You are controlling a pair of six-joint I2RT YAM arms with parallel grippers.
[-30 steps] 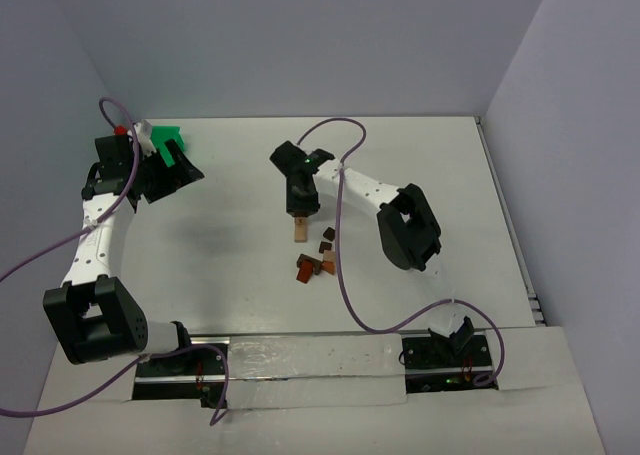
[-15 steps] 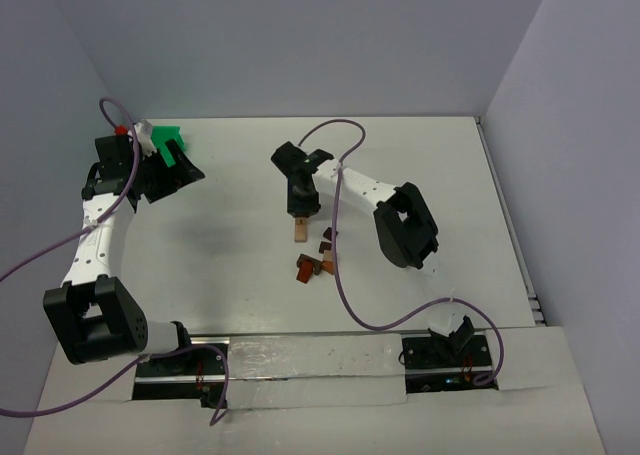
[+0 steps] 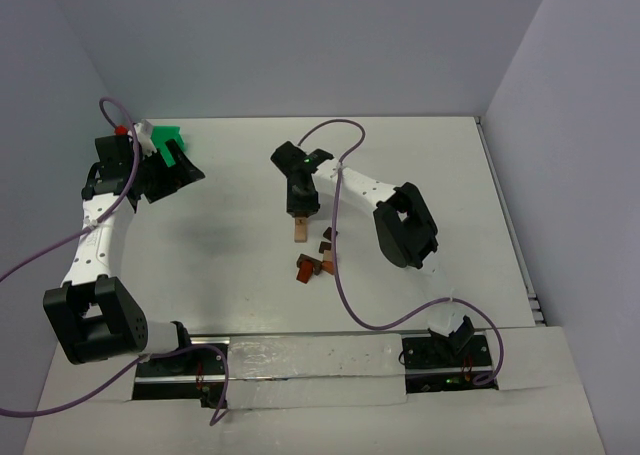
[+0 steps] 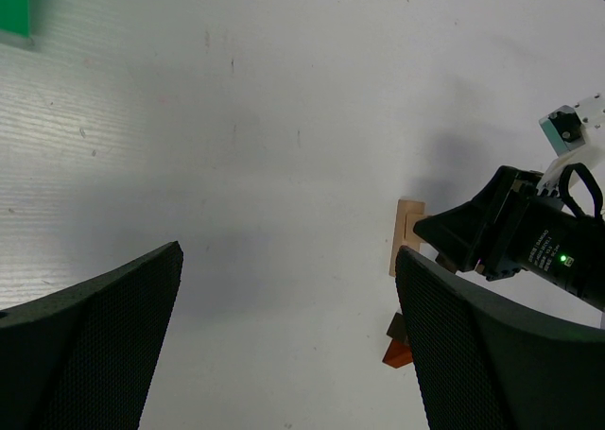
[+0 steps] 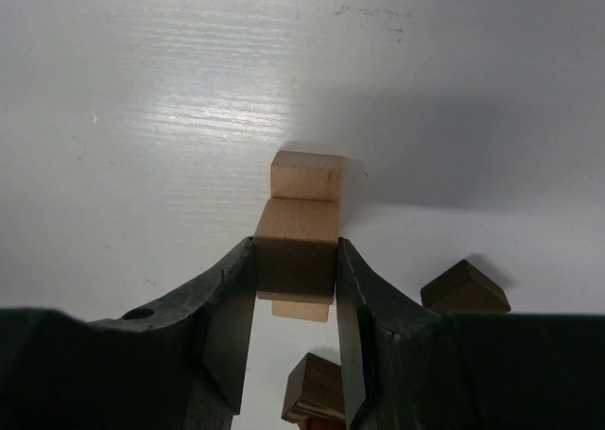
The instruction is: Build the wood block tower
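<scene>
My right gripper (image 5: 295, 279) is shut on a light tan cube (image 5: 296, 246). The cube sits directly over a longer tan block (image 5: 305, 177) lying on the white table; I cannot tell whether the two touch. In the top view the right gripper (image 3: 298, 211) stands mid-table with the tan block (image 3: 300, 232) showing just below it. Loose dark and reddish-brown blocks (image 3: 312, 266) lie close by, and one dark block (image 5: 463, 288) is right of the fingers. My left gripper (image 3: 176, 171) hangs open and empty at the far left. Its view shows the tan block (image 4: 407, 236) past its right finger (image 4: 492, 354).
A bright green tray (image 3: 165, 140) lies at the back left corner beside the left gripper, its edge also visible as the tray (image 4: 13, 9). Another dark block (image 3: 327, 237) sits right of the tan block. The right arm's purple cable (image 3: 340, 265) trails past the loose blocks.
The right arm's elbow has shifted slightly left; its gripper stays shut on the tan cube over the same spot. The left arm has not moved.
</scene>
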